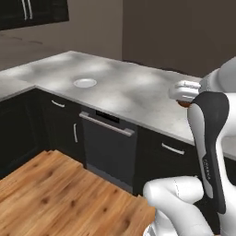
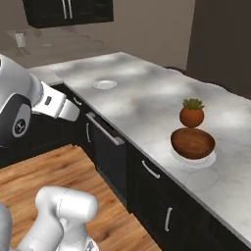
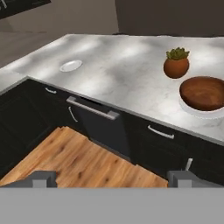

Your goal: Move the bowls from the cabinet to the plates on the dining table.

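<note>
I have the pincer [image 3: 112, 178] fully open and holding nothing; its two tips rise at the bottom of the hand view with only wood floor [image 3: 83, 162] between them.

State of the task things. The brown bowl [image 2: 192, 142] sits on a white plate [image 2: 194, 160] near the front edge of the table [image 2: 147, 98], just in front of a small potted plant [image 2: 191, 113]. I judge that half done. A second plate [image 2: 105, 84] lies bare, well apart to the left along the same table. The white bowl is not on the table. The cabinet [image 2: 68, 12] hangs on the wall beyond the table's far left corner, doors with long silver handles shut as far as I can tell; its inside is hidden.

The relation that governs the coming move: the pincer hangs off the table's front edge, over the floor, facing the dark drawers [image 3: 159, 144]. The bare plate lies ahead and to the left of it; the cabinet lies further the same way and higher, at the top left corner of the hand view. The filled plate lies ahead to the right. I therefore judge the next move to be a turn left and upward toward the cabinet, away from the brown bowl. There is one arm only.
</note>
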Controlling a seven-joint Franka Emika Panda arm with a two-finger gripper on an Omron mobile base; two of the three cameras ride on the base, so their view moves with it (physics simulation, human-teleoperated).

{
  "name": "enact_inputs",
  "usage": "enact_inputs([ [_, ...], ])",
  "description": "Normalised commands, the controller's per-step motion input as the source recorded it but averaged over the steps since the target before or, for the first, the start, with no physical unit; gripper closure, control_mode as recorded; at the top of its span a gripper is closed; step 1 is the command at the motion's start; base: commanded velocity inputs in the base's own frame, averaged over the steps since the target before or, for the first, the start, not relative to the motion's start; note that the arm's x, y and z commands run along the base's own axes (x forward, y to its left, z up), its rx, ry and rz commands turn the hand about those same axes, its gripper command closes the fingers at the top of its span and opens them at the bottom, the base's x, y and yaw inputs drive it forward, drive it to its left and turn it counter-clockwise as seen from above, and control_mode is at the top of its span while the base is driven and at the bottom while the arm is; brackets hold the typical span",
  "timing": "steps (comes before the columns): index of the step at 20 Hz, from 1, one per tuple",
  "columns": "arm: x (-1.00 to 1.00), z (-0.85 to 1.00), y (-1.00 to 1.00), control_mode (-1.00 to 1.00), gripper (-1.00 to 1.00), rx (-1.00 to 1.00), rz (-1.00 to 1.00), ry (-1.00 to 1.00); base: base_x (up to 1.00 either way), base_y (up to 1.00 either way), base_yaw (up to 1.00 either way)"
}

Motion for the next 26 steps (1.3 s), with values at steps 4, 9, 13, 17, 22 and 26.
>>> enact_inputs([
  [4, 0.00, 0.00, 0.00, 1.00, -1.00, 0.00, 0.00, 0.00, -0.13, 0.13, 0.50],
  [9, 0.00, 0.00, 0.00, 1.00, -1.00, 0.00, 0.00, 0.00, -0.13, 0.14, 0.50],
  [13, 0.00, 0.00, 0.00, 1.00, -1.00, 0.00, 0.00, 0.00, -0.12, 0.13, 0.50],
  [17, 0.00, 0.00, 0.00, 1.00, -1.00, 0.00, 0.00, 0.00, -0.13, 0.13, 0.50],
  [22, 0.00, 0.00, 0.00, 1.00, -1.00, 0.00, 0.00, 0.00, -0.13, 0.14, 0.50],
  [26, 0.00, 0.00, 0.00, 1.00, -1.00, 0.00, 0.00, 0.00, -0.14, 0.16, 0.50],
])
